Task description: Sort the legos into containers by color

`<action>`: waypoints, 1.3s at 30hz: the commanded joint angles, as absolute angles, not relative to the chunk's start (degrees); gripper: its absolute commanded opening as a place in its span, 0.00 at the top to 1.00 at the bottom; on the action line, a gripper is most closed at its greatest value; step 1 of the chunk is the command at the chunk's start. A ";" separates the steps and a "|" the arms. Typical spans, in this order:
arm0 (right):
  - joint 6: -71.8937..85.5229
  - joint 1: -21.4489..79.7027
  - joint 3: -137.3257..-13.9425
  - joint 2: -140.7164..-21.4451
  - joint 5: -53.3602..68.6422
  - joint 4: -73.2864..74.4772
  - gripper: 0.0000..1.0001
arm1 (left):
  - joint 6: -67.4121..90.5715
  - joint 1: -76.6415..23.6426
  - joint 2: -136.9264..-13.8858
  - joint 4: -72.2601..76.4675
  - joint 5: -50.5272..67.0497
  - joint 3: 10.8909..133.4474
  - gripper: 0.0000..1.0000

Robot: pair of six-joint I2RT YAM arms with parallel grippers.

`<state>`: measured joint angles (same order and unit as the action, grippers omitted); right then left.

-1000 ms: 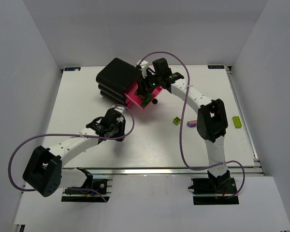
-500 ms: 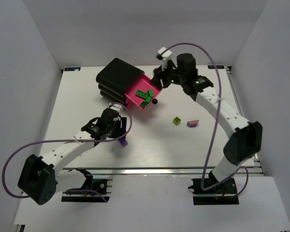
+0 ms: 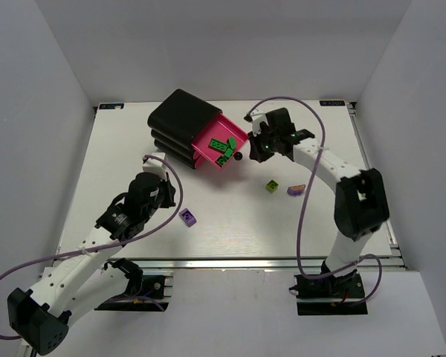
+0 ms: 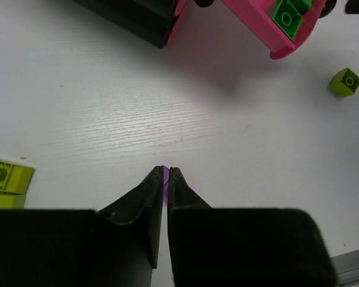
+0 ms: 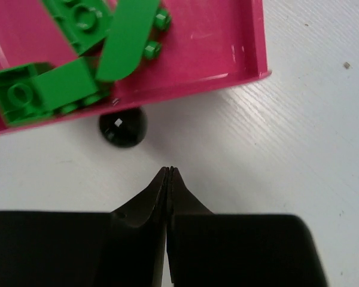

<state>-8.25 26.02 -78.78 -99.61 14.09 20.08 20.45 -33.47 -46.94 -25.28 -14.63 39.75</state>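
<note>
The right fingers (image 5: 154,197) are pressed together just to the right of the dark knob (image 5: 122,127) of the open pink drawer (image 5: 215,48), which holds green legos (image 5: 66,81). The left fingers (image 4: 148,200) are also together, over the tabletop (image 4: 107,119). In the top view, a purple lego (image 3: 187,216) lies at lower centre.

Table (image 3: 119,163): white with a faint wood grain, filling the middle of the overhead view.
Back wall (image 3: 223,44): plain pale grey panel at 12 o'clock.
Left wall (image 3: 30,134): the same pale panel at 9 o'clock.
Right wall (image 3: 424,134): matching panel at 3 o'clock.
Rail (image 3: 230,262): silver metal strip along the table's edge at 6 o'clock.
Light: even, with soft shadows.
</note>
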 commanded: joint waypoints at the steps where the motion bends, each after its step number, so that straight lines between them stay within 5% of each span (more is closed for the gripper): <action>1: -7.21 26.45 -86.21 -105.53 12.74 20.65 1.00 | 20.92 -33.31 -45.44 -25.58 -17.67 38.85 0.80; 29: 5.36 27.86 -104.57 -118.12 27.51 10.72 1.00 | 20.83 -33.31 -46.41 -25.22 -17.84 38.58 0.69; 39: 9.57 28.39 -111.18 -126.03 31.54 2.82 1.00 | 19.60 -33.31 -44.30 -22.33 -13.63 37.35 0.49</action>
